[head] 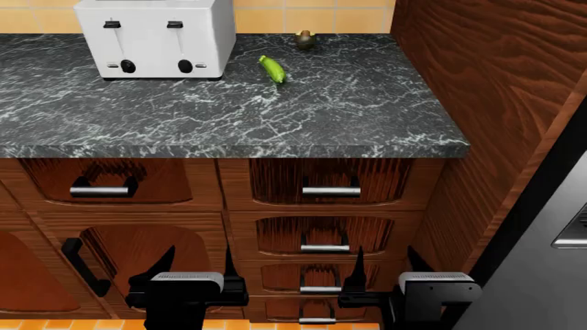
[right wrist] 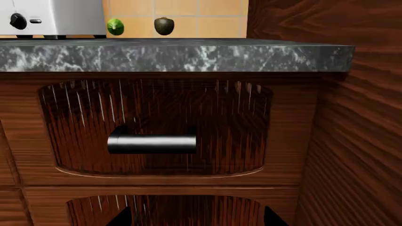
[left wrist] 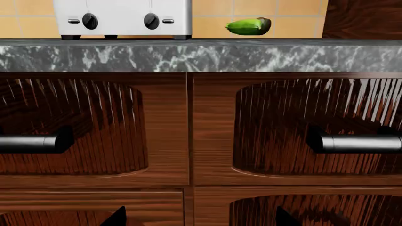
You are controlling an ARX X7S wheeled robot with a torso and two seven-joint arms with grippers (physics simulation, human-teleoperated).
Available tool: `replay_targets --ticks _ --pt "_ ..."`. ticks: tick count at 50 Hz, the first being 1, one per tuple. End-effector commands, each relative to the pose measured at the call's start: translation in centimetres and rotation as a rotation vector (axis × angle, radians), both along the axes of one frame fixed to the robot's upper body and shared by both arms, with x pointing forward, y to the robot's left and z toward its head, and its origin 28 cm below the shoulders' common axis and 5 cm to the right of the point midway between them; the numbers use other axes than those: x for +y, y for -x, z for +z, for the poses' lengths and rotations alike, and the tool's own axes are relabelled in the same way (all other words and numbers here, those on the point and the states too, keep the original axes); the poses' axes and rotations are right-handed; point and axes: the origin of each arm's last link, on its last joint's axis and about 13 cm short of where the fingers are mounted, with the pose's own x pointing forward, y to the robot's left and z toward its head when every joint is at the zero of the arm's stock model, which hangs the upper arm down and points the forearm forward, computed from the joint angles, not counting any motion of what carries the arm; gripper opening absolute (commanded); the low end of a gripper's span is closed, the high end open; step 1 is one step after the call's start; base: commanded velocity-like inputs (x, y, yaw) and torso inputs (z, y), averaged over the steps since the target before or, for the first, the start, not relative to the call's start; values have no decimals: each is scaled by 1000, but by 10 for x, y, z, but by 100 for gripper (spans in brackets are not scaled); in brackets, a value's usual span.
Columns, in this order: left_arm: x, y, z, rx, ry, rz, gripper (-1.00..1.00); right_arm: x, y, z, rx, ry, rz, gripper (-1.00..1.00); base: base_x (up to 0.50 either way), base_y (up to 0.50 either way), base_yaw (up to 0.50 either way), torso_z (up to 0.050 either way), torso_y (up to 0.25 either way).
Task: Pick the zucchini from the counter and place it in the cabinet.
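The zucchini point(head: 271, 69) lies on the counter point(head: 229, 117) between the toaster point(head: 156, 38) and a dark fruit point(head: 306, 40). Both grippers, left point(head: 197, 265) and right point(head: 385, 265), hang low before the drawers point(head: 326, 182), fingers spread and empty.

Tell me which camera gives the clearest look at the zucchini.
The head view: it looks down on the zucchini, showing its full curved length lying on the counter just off the toaster. The left wrist view catches it side-on above the counter edge. The right wrist view shows only its end beside the toaster.

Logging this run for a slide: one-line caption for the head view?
Both pincers, left and right, open below the counter; zucchini lies untouched beside the toaster.
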Motion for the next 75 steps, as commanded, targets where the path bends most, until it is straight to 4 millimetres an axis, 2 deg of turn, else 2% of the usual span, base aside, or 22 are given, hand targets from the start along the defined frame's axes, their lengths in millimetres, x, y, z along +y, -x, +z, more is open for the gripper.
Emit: replay_targets --ticks 1,6,8,10,11,13,14,15,16,18,20,22,24,25,28,33,46,58,75 --pt "0 0 1 2 -2 0 100 -1 0 1 -15 -5 -12 100 0 0 0 0 0" --pt "2 0 3 8 -12 22 100 -5 -1 2 10 -51 -49 100 0 0 0 0 0" --pt "7 9 21 5 19 26 100 -6 3 20 14 -52 -38 100 0 0 0 0 0" --pt "23 28 55 56 31 23 100 -9 16 60 27 -34 2 100 0 0 0 0 0" --pt "33 36 78 47 33 29 100 -13 18 87 -5 -30 14 100 0 0 0 0 0" --pt "50 53 133 -40 30 52 100 -19 24 156 -178 -62 22 100 0 0 0 0 0" --pt "60 66 154 -60 -82 107 100 -31 35 187 -265 57 -39 100 0 0 0 0 0" --pt "74 67 170 -118 -141 178 100 -48 32 204 -238 181 -140 100 0 0 0 0 0" --pt "85 69 188 -154 -205 249 100 -51 29 222 -302 216 -178 100 0 0 0 0 0" --pt "90 76 207 -143 -204 337 100 -41 31 246 -379 187 -191 100 0 0 0 0 0" --pt "88 85 218 -58 -146 197 100 -31 43 256 -355 125 -217 100 0 0 0 0 0" --pt "89 91 230 -26 -125 140 100 -24 59 262 -276 88 -202 100 0 0 0 0 0" --pt "89 96 243 -33 -131 126 100 -22 79 266 -154 107 -13 100 0 0 0 41 16" --pt "89 98 249 -33 -132 122 100 -23 82 269 -141 113 3 100 0 0 0 50 14" --pt "88 102 264 -29 -128 115 100 -26 88 276 -151 128 -15 100 0 0 0 50 14" --pt "83 105 275 -27 -119 99 100 -26 91 277 -164 150 -25 100 42 196 0 50 14" --pt "77 109 281 -31 -91 89 100 -28 87 274 -176 154 -24 100 140 480 0 50 14" --pt "79 107 277 -32 -67 88 100 -29 82 274 -195 167 -27 100 341 360 0 50 15" --pt "83 106 271 -64 -55 82 100 -31 73 271 -193 195 -22 100 426 260 0 1 1"
